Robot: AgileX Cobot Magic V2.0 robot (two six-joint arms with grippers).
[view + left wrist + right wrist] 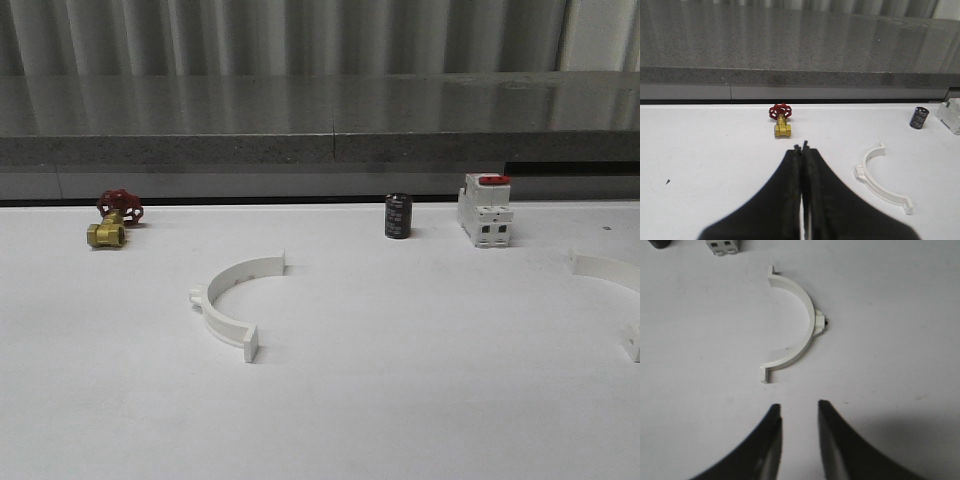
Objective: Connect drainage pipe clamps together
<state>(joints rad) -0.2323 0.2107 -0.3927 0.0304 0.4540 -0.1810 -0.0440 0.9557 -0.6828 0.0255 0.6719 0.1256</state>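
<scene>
One white half-ring clamp (232, 303) lies flat left of the table's middle, its open side to the right; the left wrist view has it (881, 179) off to one side of my left gripper (802, 147), which is shut with nothing between its black fingers. The other clamp (610, 275) lies at the table's right edge, partly cut off in the front view. In the right wrist view that clamp (797, 337) lies just ahead of my right gripper (799, 407), which is open and holds nothing, its tips short of the clamp's near flange.
A brass valve with a red handwheel (113, 219) sits at the back left. A black cylinder (398, 216) and a white block with a red top (485, 209) stand at the back right of centre. A grey ledge (320, 150) runs behind the white table.
</scene>
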